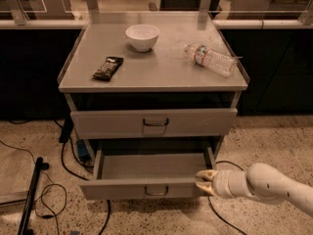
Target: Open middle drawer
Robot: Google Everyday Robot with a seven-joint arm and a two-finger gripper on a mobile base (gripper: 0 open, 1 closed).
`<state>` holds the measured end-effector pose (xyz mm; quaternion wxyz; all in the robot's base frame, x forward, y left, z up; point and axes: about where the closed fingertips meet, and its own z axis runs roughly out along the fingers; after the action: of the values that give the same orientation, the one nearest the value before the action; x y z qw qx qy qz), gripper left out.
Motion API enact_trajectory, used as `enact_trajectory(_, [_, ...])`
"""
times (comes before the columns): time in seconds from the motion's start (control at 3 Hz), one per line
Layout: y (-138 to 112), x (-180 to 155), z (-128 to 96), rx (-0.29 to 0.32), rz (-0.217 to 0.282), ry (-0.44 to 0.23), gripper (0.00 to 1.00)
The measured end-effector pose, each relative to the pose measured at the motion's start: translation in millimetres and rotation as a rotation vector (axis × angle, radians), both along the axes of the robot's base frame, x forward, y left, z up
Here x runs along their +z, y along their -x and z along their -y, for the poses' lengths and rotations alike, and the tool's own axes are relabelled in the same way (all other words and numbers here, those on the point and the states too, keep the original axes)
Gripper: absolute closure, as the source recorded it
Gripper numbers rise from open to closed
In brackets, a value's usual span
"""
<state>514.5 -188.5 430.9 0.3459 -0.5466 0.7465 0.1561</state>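
Already pulled out, the middle drawer (122,189) sits low in the cabinet, below the shut upper drawer (112,124). At its 3 o'clock the end effector (201,181) meets the front panel's right end, its 2 fingers apart. At 12 o'clock the tabletop (161,72) carries a white bowl (142,36), a lying bottle (211,58) and a dark packet (108,68).
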Motion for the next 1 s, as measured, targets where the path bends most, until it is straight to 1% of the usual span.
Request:
enact_trajectory(0.33, [38.0, 4.3, 8.5, -0.032, 0.007, 0.004, 1.0])
enact_trajectory(0.67, [41.7, 5.7, 8.6, -0.032, 0.007, 0.004, 1.0])
enact_trajectory(1.0, [41.7, 5.7, 8.5, -0.032, 0.007, 0.004, 0.88])
